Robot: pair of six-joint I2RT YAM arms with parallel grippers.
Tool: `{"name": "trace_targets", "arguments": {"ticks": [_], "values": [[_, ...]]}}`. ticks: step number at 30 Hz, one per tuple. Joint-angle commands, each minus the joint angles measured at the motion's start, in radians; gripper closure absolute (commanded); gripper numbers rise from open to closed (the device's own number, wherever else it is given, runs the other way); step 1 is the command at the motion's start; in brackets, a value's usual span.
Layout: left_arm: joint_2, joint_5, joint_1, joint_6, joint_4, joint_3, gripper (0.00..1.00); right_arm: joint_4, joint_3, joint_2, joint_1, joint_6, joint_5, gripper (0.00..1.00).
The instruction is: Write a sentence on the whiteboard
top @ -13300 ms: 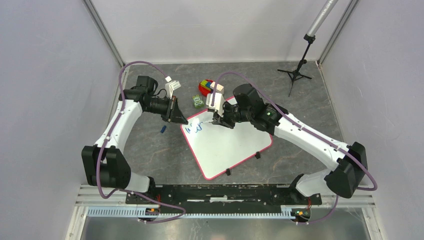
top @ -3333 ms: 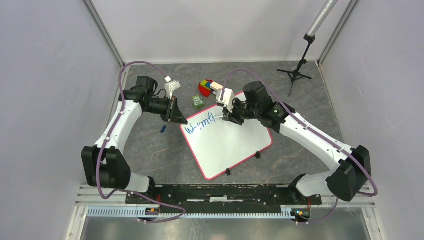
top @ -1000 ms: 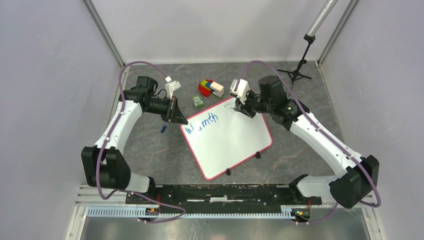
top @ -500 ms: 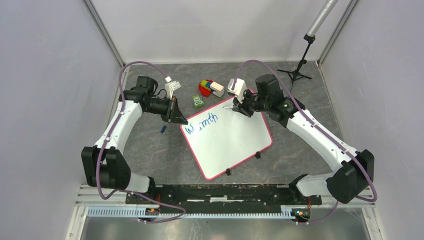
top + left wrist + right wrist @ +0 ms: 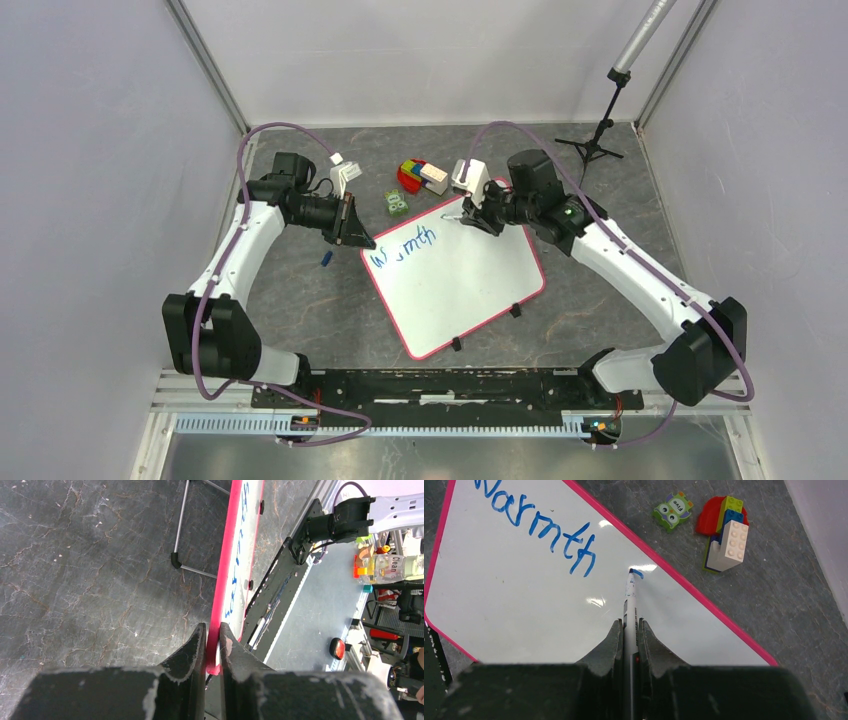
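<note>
Here, at the left, the left gripper [image 5: 212, 630] is clamped on the pink-red rim at the left corner of the whiteboard [image 5: 460, 290], one finger on each side of the edge. Just nearer than it, a small blue thing [image 5: 327, 259] lies on the dark grey counter [image 5: 300, 300]; what it is cannot be told. The whiteboard is propped up on metal legs in the middle of the counter, turned at a slant, with black clips on its near edge. Of the sentence [image 5: 541, 527], only the blue word "Warmth" shows, running along the board's far left side. Beyond the far rim sit a green owl tile [image 5: 673, 511] and, to its right, a stack of coloured building blocks [image 5: 724, 532], both off the board. The right gripper [image 5: 630, 627] is closed on a marker [image 5: 630, 597], whose tip touches the board at a short blue stroke just right of "Warmth". A black tripod stand [image 5: 597, 140] stands at the far right corner.
</note>
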Motion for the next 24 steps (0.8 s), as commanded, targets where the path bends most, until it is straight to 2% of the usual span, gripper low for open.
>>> {"name": "trace_targets", "arguments": {"ticks": [1,16,24], "values": [[-0.022,-0.032,-0.005,0.023,0.032,-0.007,0.98,0.015,0.02,-0.002,0.012,-0.014,-0.021,1.0],[-0.025,-0.032,-0.005,0.023,0.032,-0.007,0.97,-0.004,-0.088,-0.075,0.015,-0.029,0.024,1.0],[-0.03,-0.031,-0.004,0.024,0.032,-0.009,0.98,-0.025,-0.14,-0.11,0.017,-0.019,-0.006,1.0]]}}
